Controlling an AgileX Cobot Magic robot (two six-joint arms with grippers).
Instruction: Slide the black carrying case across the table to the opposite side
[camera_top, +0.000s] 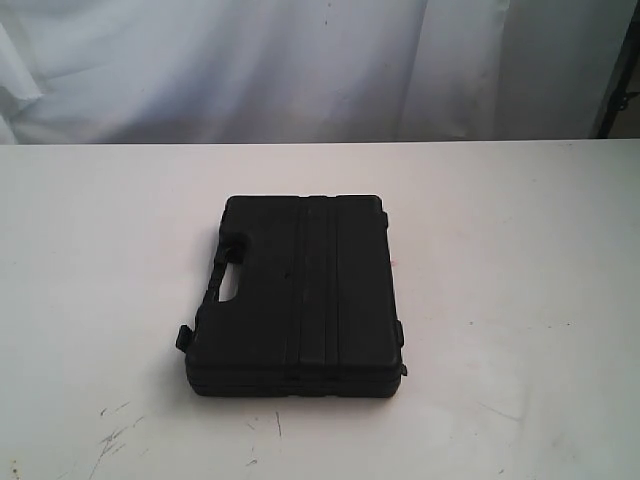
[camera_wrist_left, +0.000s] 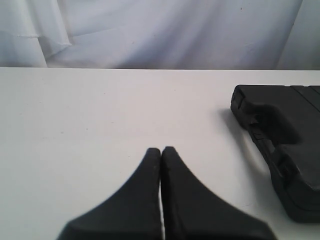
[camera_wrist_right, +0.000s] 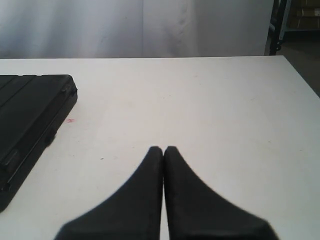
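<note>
Exterior view shows the black carrying case (camera_top: 300, 295) lying flat near the middle of the white tabletop (camera_top: 520, 300), between my left end effector (camera_wrist_left: 161, 150) and my right end effector (camera_wrist_right: 163, 149), each apart from the case, pressed fully closed and holding nothing.

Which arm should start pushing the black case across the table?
Probably the left. The case lies slightly left of middle, its handle edge facing the shut left gripper, with more table beyond for the push. The right gripper is shut too.
</note>
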